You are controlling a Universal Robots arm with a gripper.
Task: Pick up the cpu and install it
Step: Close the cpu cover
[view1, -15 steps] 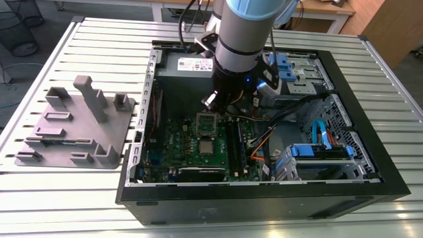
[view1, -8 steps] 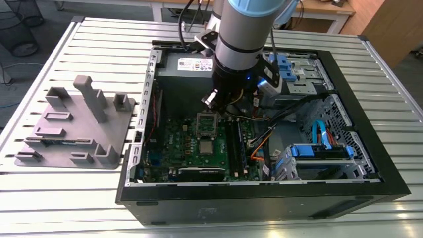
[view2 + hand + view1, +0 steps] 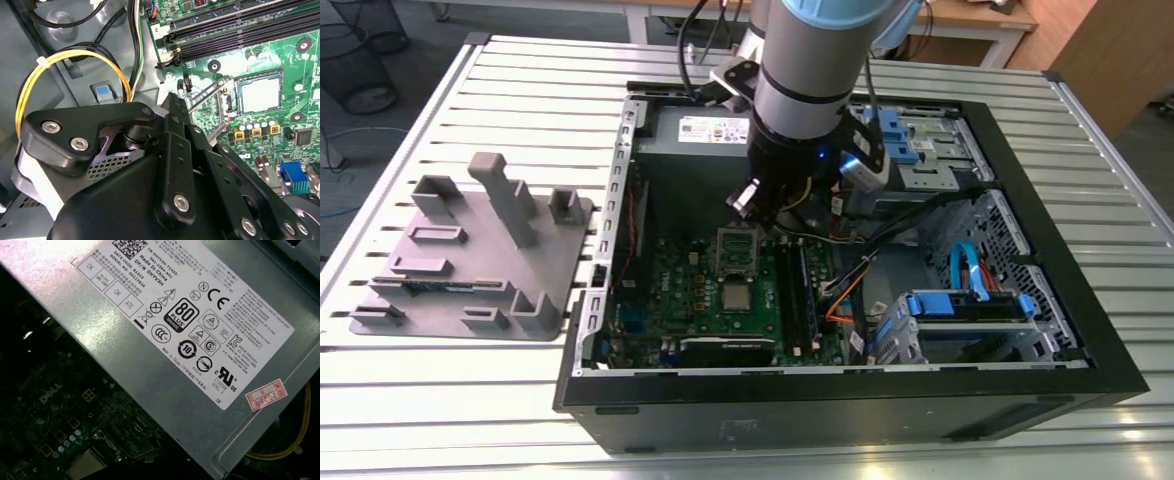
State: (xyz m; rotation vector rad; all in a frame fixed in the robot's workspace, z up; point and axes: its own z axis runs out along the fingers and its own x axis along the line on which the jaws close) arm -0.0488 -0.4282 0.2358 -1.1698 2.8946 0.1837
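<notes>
Already cpu (image 3: 738,295) seated below tool (image 3: 750,205).

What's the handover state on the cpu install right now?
The end effector is inside the computer case, over the motherboard beside the socket. It is not holding the cpu.
The cpu lies flat in the socket.
Done: by the look of it, the cpu is picked and seated.
Left: the socket frame stands raised, not closed over the cpu.
</notes>
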